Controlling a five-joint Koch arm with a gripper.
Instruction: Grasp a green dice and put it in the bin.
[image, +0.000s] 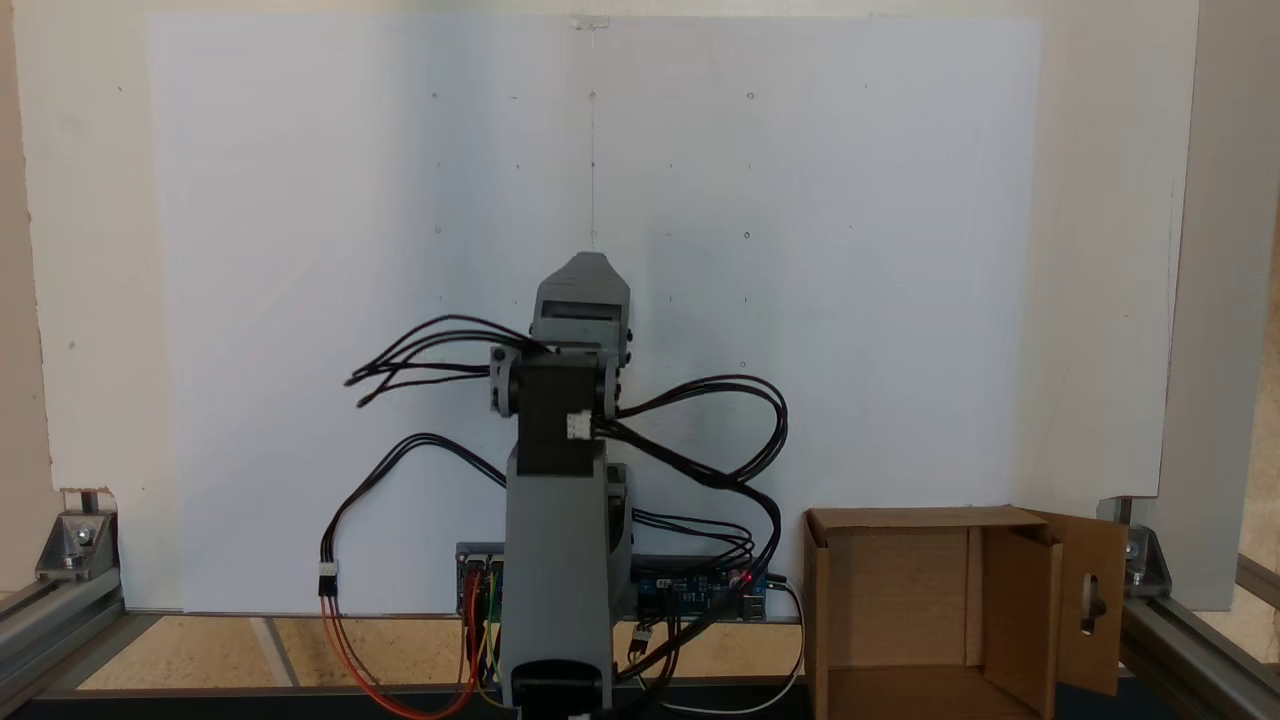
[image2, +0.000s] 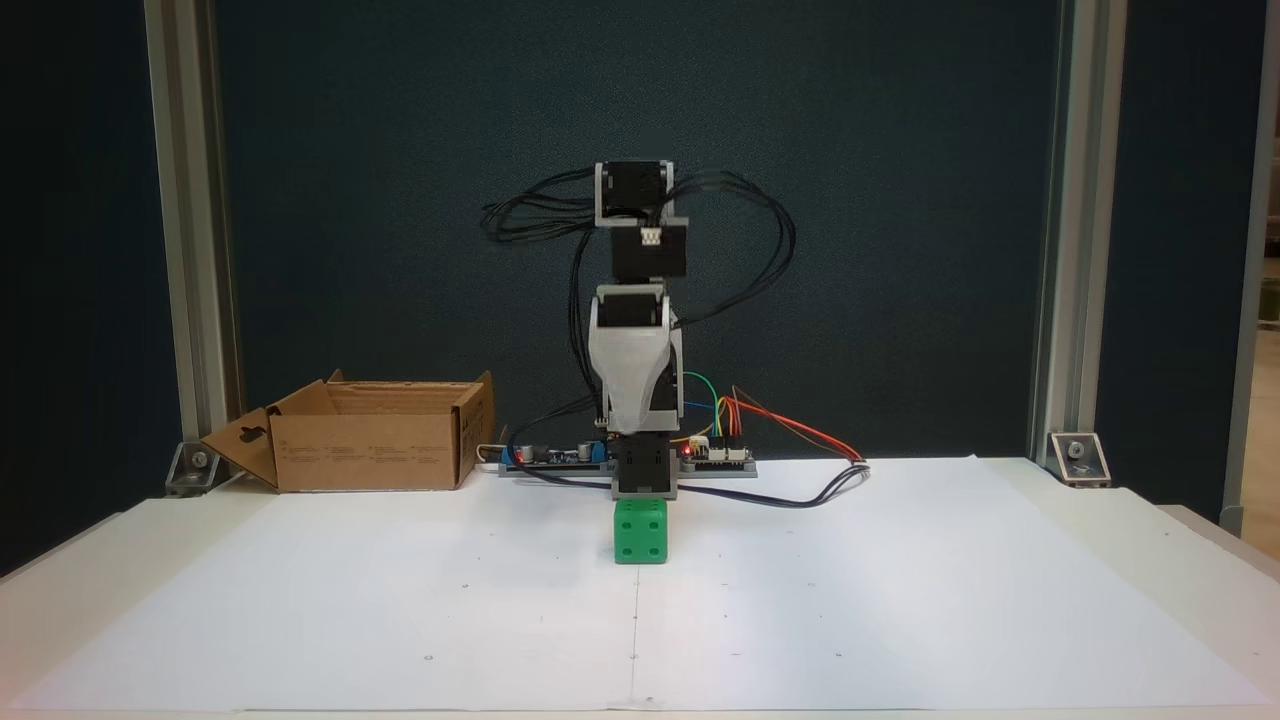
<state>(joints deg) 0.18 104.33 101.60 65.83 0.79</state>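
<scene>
The green dice (image2: 640, 531) rests on the white paper just in front of the arm's base, showing a face with several pips. The arm is folded upright over its base. In a fixed view my grey gripper (image2: 640, 428) points down, its tip well above and behind the dice, with nothing seen in it. Its jaws lie one behind the other, so no gap can be judged. Seen from behind in the other fixed view, the gripper (image: 585, 268) points away and the arm hides the dice. The bin (image2: 370, 450), an open cardboard box with a slotted flap, stands beside the base; the bin (image: 890, 590) looks empty.
White paper (image2: 900, 600) covers the table. A circuit board (image2: 720, 458) with coloured wires lies at the arm's base, and black cable loops (image2: 760, 250) hang off both sides of the arm. Aluminium frame posts (image2: 1060, 250) stand at the rear corners.
</scene>
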